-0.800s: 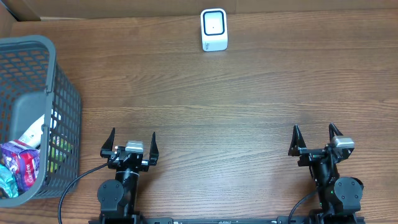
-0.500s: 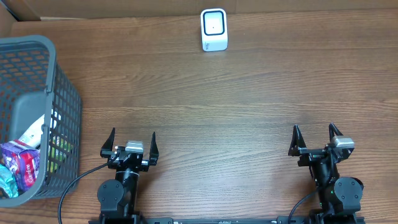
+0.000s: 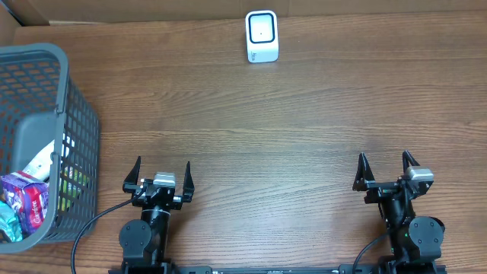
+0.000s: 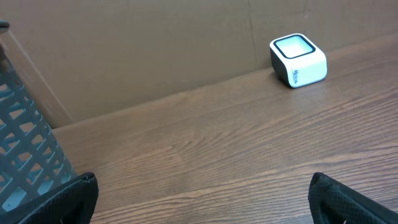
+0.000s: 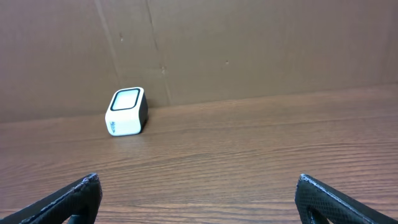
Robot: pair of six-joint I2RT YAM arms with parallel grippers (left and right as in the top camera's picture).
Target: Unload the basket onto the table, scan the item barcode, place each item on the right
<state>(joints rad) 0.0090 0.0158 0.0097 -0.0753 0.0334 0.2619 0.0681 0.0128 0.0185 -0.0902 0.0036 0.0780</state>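
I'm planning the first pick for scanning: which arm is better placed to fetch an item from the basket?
Left. The left gripper sits open close beside the basket holding the items; the right gripper, also open, is across the table from it.

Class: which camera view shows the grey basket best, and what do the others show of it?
The overhead view: the grey basket sits at the frame's left edge with packaged items visible inside. The left wrist view catches only a strip of its lattice wall. The right wrist view misses it.
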